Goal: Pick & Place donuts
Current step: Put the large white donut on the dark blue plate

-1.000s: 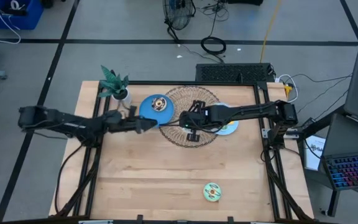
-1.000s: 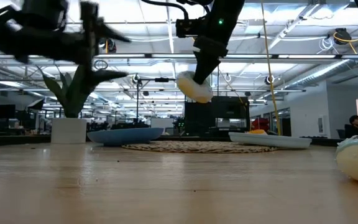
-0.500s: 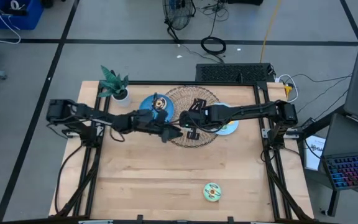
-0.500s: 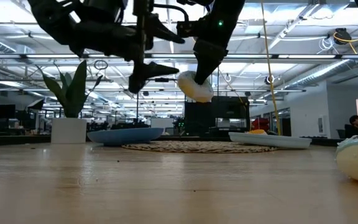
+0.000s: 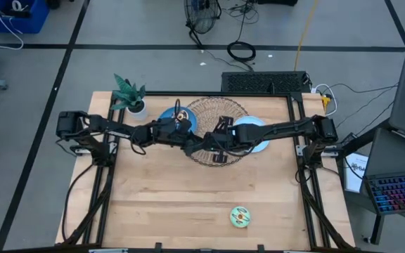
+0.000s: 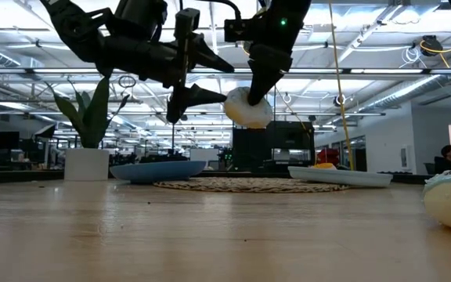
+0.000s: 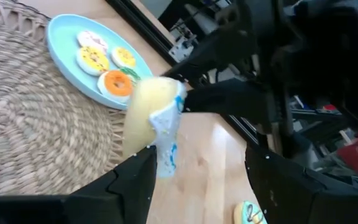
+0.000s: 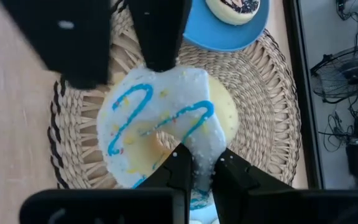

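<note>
right claw [image 8: 194,168] pinching white-frosted donut [image 8: 160,124] by rim, mid-air over wicker mat [image 8: 253,118]. left claw [image 7: 194,180] open beside it. looks soft, squishy, light; grab opposite edge gently.

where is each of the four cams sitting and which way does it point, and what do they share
High view: overhead, straight down on the table; both arms.
Low view: tabletop height, level across; left gripper, right gripper holding the white-frosted donut aloft.
Left wrist view: past its own fingers toward the donut and light blue plate.
Right wrist view: down its fingers pinching the donut over the wicker mat.
Shared: all four show mat and donut.
</note>
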{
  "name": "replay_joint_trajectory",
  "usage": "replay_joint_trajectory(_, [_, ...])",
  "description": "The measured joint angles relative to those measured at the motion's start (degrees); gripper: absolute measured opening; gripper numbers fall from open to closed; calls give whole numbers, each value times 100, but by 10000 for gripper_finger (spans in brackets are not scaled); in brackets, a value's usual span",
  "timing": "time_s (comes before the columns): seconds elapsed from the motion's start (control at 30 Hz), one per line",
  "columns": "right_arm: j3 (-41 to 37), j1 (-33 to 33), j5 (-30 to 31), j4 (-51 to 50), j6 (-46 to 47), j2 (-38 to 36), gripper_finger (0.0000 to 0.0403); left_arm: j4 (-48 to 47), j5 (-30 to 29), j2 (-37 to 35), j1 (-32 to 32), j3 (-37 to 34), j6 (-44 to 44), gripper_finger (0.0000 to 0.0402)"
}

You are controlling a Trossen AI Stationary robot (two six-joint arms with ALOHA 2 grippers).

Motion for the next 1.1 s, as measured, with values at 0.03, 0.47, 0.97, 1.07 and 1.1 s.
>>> replay_joint_trajectory(0.03, [0,5,0,1,26,0,34,-9,-8,0,5,0,0,247])
replay_joint_trajectory(0.47, [0,26,-53,-133,370,0,34,-81,466,-4,177,-2,293,245])
replay_joint_trajectory(0.97, [-2,26,-39,128,225,0,34,-199,211,-63,117,-4,203,245])
replay_joint_trajectory(1.07, [-2,26,-40,225,212,0,34,-268,36,-63,74,-4,315,248])
replay_joint_trajectory(1.1, [-2,26,-41,234,204,0,34,-296,-9,-63,69,-4,337,248])
